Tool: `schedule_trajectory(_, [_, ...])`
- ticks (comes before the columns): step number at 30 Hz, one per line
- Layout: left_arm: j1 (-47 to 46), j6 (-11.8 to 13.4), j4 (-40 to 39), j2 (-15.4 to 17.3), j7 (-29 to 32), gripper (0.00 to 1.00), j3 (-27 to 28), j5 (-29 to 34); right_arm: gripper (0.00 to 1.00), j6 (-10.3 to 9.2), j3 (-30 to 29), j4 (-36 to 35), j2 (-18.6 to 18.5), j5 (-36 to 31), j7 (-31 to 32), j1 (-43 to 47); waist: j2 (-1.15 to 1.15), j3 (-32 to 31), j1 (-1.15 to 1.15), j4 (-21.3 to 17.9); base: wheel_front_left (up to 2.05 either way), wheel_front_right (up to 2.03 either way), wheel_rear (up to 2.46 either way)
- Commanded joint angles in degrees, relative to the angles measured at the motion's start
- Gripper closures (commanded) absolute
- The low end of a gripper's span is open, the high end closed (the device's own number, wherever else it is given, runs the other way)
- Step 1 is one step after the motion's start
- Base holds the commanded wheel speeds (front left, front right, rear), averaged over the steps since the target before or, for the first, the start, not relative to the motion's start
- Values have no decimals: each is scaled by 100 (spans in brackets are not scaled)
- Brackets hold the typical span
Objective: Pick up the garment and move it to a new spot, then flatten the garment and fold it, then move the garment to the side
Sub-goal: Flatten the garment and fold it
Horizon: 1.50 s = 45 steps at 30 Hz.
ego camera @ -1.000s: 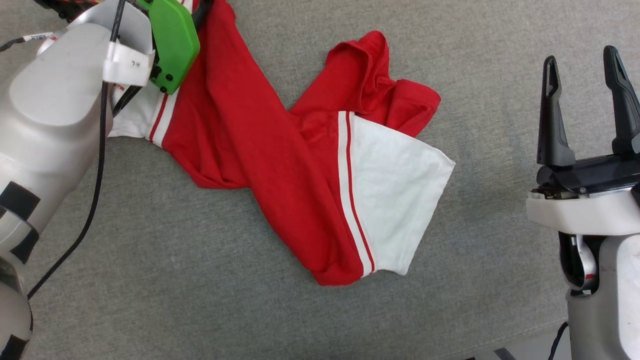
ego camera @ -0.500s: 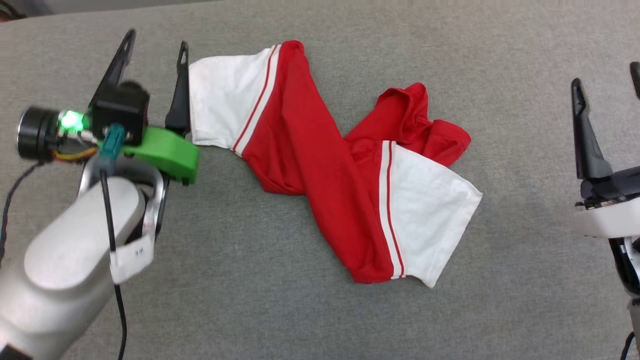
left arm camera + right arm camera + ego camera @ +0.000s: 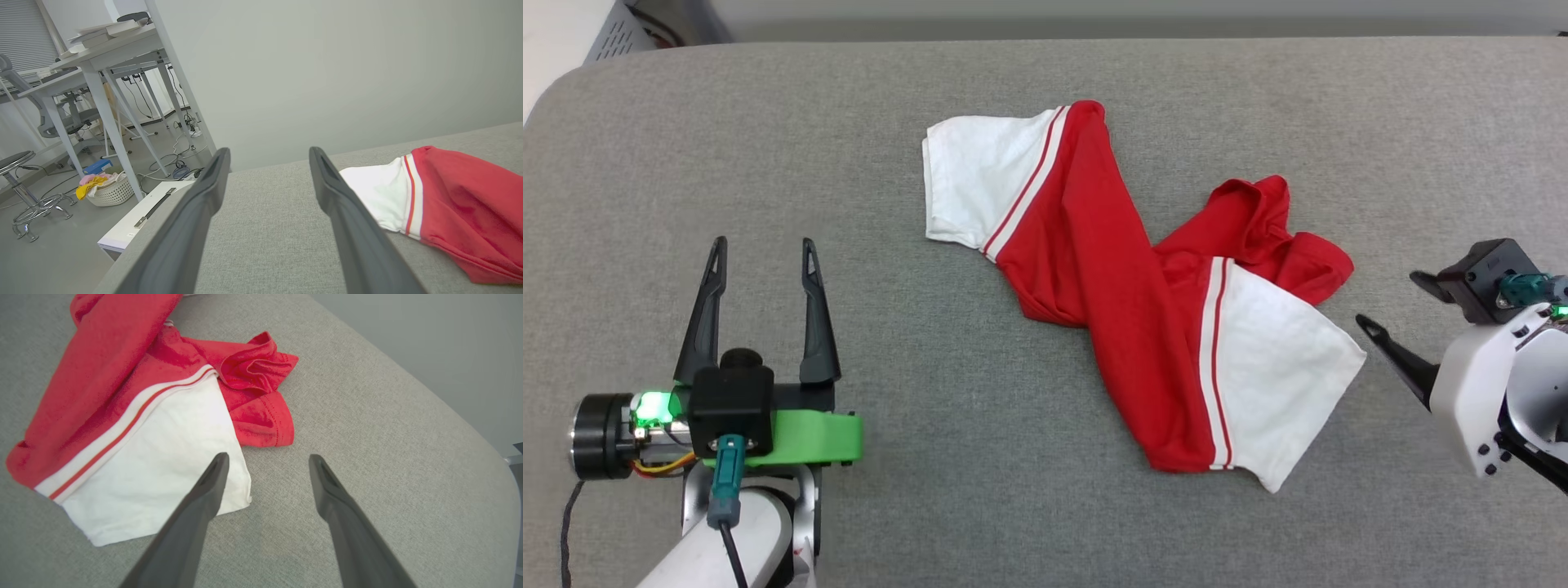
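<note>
The garment [image 3: 1111, 286] lies twisted mid-frame on the desk [image 3: 1013, 523]; I judge my left gripper [image 3: 763, 242] at lower left and right gripper [image 3: 1392, 302] at right edge, jaws open and empty, flank it for flattening.

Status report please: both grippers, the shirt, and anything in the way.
Left gripper open, empty, apart from the garment. Right gripper open, empty, beside its white sleeve. Garment twisted, unfolded, on grey surface. No obstruction seen.

Red/white garment [image 3: 1111, 278] lies crumpled, twisted on grey surface [image 3: 768, 163].
</note>
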Motion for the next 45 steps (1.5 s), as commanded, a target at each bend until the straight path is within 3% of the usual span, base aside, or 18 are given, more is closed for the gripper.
schedule_trajectory(1, [154, -35, -48, -121, -31, 0, 111, 124, 0, -3, 144, -20, -130, 216, 252, -136, 0, 62, 0, 128, 0, 0, 0])
schedule_trajectory(4, [292, -268, -56, -425, -31, 0, 350, 348, 0, -3, 470, 106, -358, 548, 708, -295, 0, 214, 0, 290, 0, 0, 0])
schedule_trajectory(8, [300, -527, -5, -717, -31, 0, 542, 574, 0, -3, 748, 424, -367, 766, 863, -408, 0, 385, 0, 454, 0, 0, 0])
schedule_trajectory(10, [253, -763, 40, -974, -31, 0, 705, 790, 0, -3, 1072, 855, -255, 858, 783, -574, 0, 557, 0, 583, 0, 0, 0])
schedule_trajectory(20, [326, -1184, 217, -1410, -31, 0, 1037, 1164, 0, -3, 2055, 1932, 42, 995, 326, -682, 0, 641, 0, 590, 0, 0, 0])
schedule_trajectory(21, [342, -1228, 245, -1433, -31, 0, 1089, 1186, 85, -3, 2076, 1998, 47, 1000, 192, -712, 0, 620, 0, 564, 0, 0, 0])
schedule_trajectory(22, [354, -1263, 260, -1451, -31, 0, 1132, 1203, 100, -3, 2069, 2048, 51, 991, 59, -745, 0, 597, 0, 538, 0, 0, 0])
schedule_trajectory(30, [623, -1455, 284, -1594, -31, 0, 1348, 1403, 100, -3, 1272, 2085, -103, 888, -1037, -764, 0, 267, 0, 309, 0, 0, 0])
schedule_trajectory(38, [784, -1668, 326, -1651, -31, 0, 1586, 1467, 100, -3, -35, 1922, -380, 869, -1127, 55, 0, 80, 0, 164, 0, 0, 0])
schedule_trajectory(45, [789, -1847, 355, -1713, -31, 0, 1676, 1558, 100, -3, -922, 2494, -193, 797, -1000, 737, 0, 34, 0, 148, 0, 0, 0])
